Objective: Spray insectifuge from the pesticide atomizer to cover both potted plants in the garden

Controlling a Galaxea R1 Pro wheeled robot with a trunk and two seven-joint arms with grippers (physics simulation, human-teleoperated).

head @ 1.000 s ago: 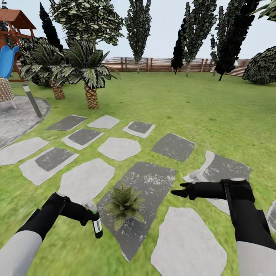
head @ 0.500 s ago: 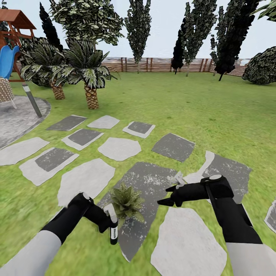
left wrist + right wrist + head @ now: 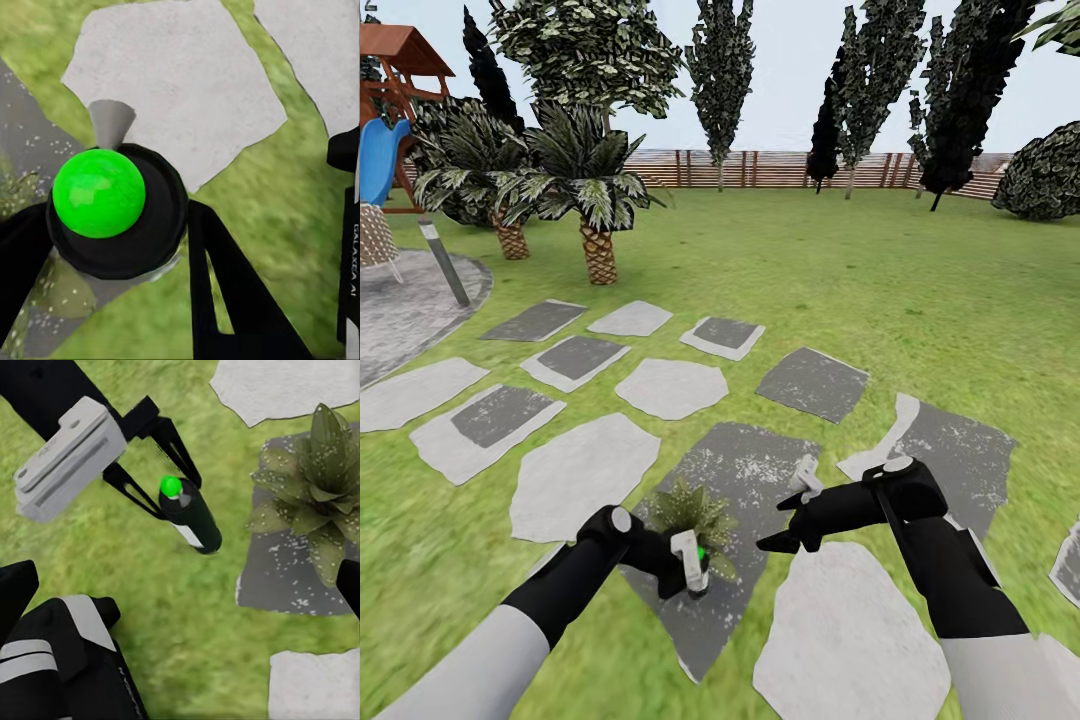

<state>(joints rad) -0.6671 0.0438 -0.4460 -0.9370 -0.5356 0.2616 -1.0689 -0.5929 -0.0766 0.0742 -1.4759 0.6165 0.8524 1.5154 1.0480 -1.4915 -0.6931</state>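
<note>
From the head view, my left gripper (image 3: 685,565) is clenched on the pesticide atomizer (image 3: 697,565), held low just on the near side of the potted plant (image 3: 692,512), which sits on a dark grey stepping stone (image 3: 750,480) in the lawn (image 3: 860,290). The bottle shows little of its length here, with a green spot at its end, so I judge its long axis leans toward the camera rather than standing upright. My right gripper (image 3: 785,520) hangs close on the plant's other side, fingers spread and holding nothing. The left arm is plainly the nearer one for spraying, and the plant lies just ahead of the bottle.

In the left wrist view, I look straight down the bottle's end: the pesticide atomizer (image 3: 112,210) appears as a dark disc with a bright green cap (image 3: 99,193), wedged between my two black fingers (image 3: 217,277). Speckled leaves (image 3: 19,195) show at the edge beside it, with a pale stone beyond.

In the right wrist view, the bottle's side is clear: the pesticide atomizer (image 3: 189,514) is a dark cylinder, tilted, gripped near its capped end by the left gripper (image 3: 154,465). The potted plant (image 3: 315,495) lies apart from it across a strip of grass, its leaves and the stone around it dotted with whitish flecks (image 3: 281,559). I cannot tell which way the nozzle faces.
</note>
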